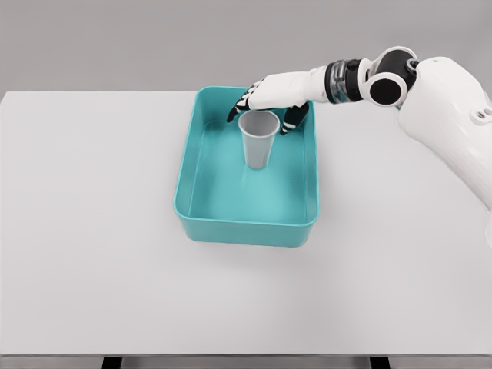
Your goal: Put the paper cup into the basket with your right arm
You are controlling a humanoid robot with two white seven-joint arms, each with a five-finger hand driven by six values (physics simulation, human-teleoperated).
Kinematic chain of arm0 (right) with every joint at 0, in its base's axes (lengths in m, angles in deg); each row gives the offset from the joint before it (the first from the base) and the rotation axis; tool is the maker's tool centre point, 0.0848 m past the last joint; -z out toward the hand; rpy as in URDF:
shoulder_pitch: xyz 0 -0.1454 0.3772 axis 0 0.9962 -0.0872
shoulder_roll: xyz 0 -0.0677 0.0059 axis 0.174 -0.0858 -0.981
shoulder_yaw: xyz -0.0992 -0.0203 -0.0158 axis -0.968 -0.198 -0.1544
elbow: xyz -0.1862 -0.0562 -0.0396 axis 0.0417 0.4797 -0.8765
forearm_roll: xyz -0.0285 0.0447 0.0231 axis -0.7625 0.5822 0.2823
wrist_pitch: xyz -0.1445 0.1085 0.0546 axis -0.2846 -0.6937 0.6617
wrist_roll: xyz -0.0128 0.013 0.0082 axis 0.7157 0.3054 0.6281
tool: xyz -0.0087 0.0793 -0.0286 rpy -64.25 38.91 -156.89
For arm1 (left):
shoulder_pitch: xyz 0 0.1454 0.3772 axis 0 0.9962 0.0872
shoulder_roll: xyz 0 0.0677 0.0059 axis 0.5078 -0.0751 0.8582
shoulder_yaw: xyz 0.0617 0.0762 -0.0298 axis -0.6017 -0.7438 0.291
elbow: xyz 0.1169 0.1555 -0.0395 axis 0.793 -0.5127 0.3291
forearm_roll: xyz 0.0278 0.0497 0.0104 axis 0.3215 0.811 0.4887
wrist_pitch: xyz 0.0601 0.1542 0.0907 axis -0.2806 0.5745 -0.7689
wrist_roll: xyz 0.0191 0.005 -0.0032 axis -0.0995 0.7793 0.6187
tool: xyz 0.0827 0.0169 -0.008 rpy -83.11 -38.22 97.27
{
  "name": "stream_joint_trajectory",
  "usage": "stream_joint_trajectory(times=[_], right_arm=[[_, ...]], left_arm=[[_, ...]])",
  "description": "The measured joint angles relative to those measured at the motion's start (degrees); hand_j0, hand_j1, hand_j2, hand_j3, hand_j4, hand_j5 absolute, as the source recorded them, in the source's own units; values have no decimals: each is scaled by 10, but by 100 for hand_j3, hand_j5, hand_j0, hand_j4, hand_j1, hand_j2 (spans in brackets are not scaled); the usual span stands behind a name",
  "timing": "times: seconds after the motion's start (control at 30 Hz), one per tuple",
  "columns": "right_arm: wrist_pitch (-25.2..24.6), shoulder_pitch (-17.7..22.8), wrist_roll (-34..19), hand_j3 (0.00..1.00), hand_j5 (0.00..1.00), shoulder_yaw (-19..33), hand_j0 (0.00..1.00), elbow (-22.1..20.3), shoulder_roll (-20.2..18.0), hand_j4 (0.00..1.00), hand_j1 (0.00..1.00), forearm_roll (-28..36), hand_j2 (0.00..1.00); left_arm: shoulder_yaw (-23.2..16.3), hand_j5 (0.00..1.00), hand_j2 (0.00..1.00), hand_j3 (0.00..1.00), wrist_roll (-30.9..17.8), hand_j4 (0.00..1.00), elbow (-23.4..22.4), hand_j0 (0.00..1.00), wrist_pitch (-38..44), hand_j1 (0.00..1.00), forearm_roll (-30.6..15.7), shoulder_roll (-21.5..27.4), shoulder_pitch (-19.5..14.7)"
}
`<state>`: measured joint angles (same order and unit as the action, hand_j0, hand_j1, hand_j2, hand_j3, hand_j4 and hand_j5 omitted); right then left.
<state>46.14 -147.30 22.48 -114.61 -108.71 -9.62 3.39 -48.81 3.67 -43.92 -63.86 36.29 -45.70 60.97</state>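
Now the cup [257, 139] stands upright inside the teal basket [191, 165], toward its far end, with its open mouth up and its base apparently on or just above the basket floor; which of the two I cannot tell from this single view. The right hand [269, 98] reaches in from the right over the far rim, and its dark fingers [294, 118] sit on both sides of the cup's rim. They look spread around it, close to the paper, but whether they press on it or have let go is not clear. The left arm does not show. The table [84, 231] around the basket is plain white. Judging by how things lie, the step in hand is the release and the retreat, and the task is nearly done. To do it well, the fingers should part evenly on both sides, so that neither one drags the light cup sideways or tips it. If the cup hangs a little above the floor, it should be lowered first until it rests. Then the hand should rise straight up, clear of the rim, before it swings back to the right; a sideways pull too soon could catch the cup's lip or knock the basket wall.
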Motion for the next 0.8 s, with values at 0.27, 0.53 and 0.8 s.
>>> stream_joint_trajectory(times=[0.27, 0.53, 0.8], right_arm=[[0, -3, 0, 95, 95, 0, 95, -12, -9, 95, 95, 0, 95], [0, 4, 0, 95, 95, 33, 95, -108, -88, 95, 95, 7, 95], [2, 170, 0, 94, 94, 167, 94, -257, -184, 94, 94, 67, 94]], left_arm=[[0, 100, 100, 100, 0, 100, 0, 100, 0, 100, 0, 0, 0], [0, 100, 100, 100, 0, 100, 0, 100, 0, 100, 0, 0, 0], [0, 100, 100, 100, 0, 100, 0, 100, 0, 100, 0, 0, 0]])
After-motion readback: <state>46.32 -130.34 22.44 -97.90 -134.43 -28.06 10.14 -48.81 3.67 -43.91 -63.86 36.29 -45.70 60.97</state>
